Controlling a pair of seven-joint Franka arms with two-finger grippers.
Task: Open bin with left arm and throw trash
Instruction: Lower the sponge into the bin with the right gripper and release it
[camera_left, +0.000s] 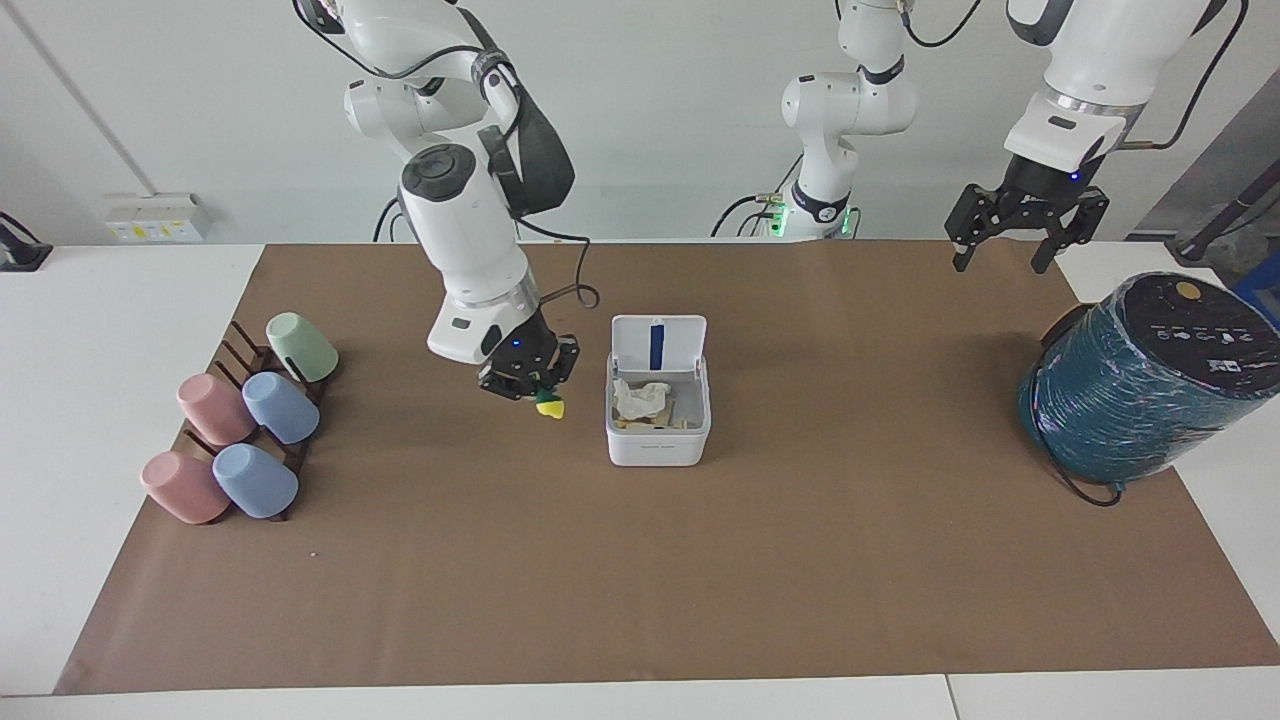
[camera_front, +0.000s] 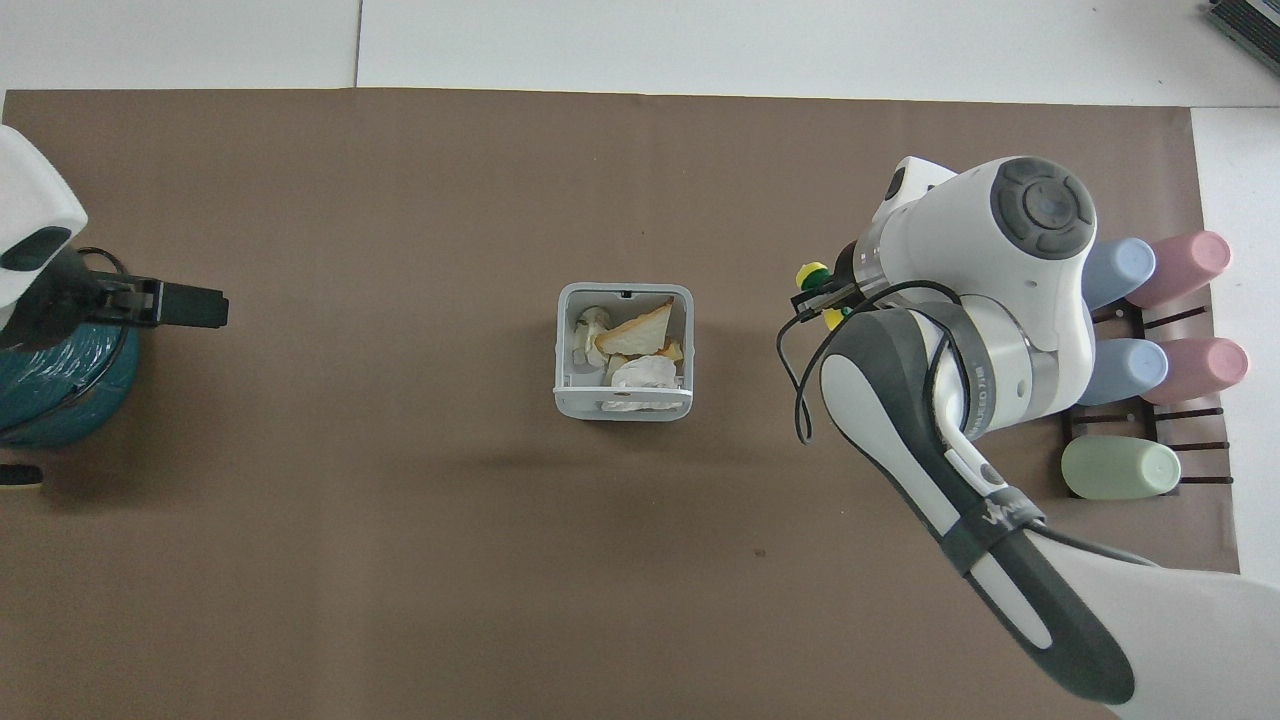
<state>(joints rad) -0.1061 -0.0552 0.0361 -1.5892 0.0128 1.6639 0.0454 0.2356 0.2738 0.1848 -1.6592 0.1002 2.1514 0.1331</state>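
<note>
Brown mat (camera_left: 640, 560) covers most of the white table (camera_left: 120, 300).

Teal cylinder (camera_left: 1140, 385) tilted at the left arm's end, partly off the mat.

Right arm (camera_left: 470, 230) reaches in over the mat between rack and bin. Left arm (camera_left: 1075, 90) raised high at its own end of the table.

Cup rack (camera_left: 255, 410) at the right arm's end, five cups (camera_left: 282, 407) on it: one green, two blue, two pink.

Bin (camera_left: 658, 440) mid-mat, lid (camera_left: 658, 345) standing upright on the edge nearer the robots, blue strip showing inside it. In the bin: paper wad (camera_front: 643, 374) and bread piece (camera_front: 638, 331), wad nearer the robots.

Left gripper (camera_left: 1027, 232) up in the air over the mat's edge near the cylinder, fingers spread, nothing between them.

Right gripper (camera_left: 528, 378) in the air over bare mat just beside the bin, toward the right arm's end. Fingers pinched on the sponge bit (camera_left: 549, 406); yellow and green show below the fingertips. Sponge is clear of the mat and outside the bin.
</note>
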